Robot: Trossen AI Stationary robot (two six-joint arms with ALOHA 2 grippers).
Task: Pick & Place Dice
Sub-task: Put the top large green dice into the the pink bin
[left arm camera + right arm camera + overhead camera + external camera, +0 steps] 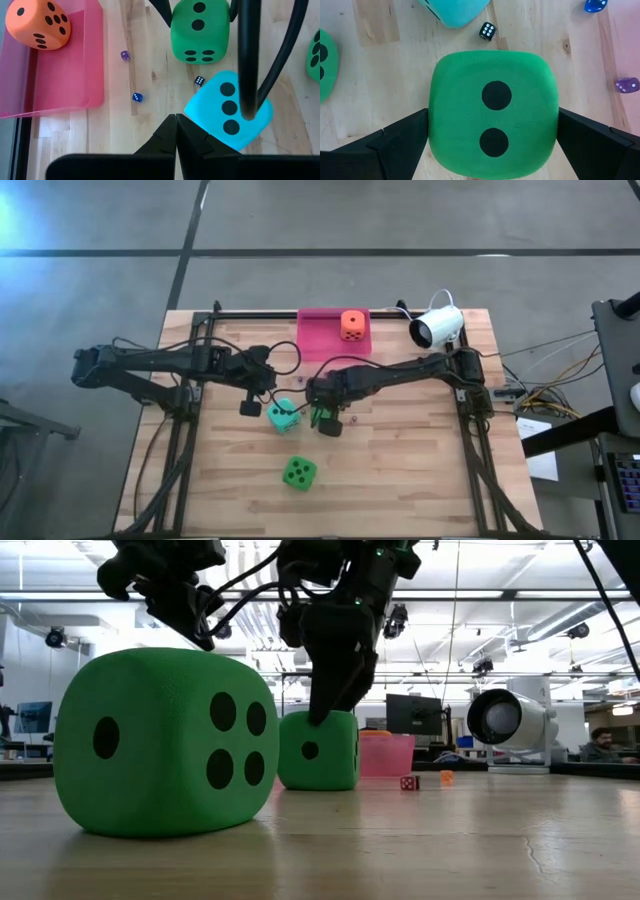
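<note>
A green die (492, 115) sits on the wooden table, its two-pip face up. My right gripper (492, 145) reaches down over it, open, with one finger at each of two opposite sides. Beside it lies a teal die (283, 417), and my left gripper (250, 408) hangs shut above the table on that die's left. A second green die (298, 472) rests nearer the front edge. The orange die (351, 325) lies in a pink tray (320, 340) at the far edge. My right gripper comes at the green die from above, pointing steeply down. Its fingers (395, 145) stand close against the die's two opposite side faces (434, 120). I cannot tell whether they touch it. The die rests flat on the table.
A white camera (437, 327) stands at the table's far right corner. Tiny dice lie between the tray and the big dice: purple (125, 55), blue (137, 97) and black (199, 81). Black frame rails (190, 430) run along both sides of the table.
</note>
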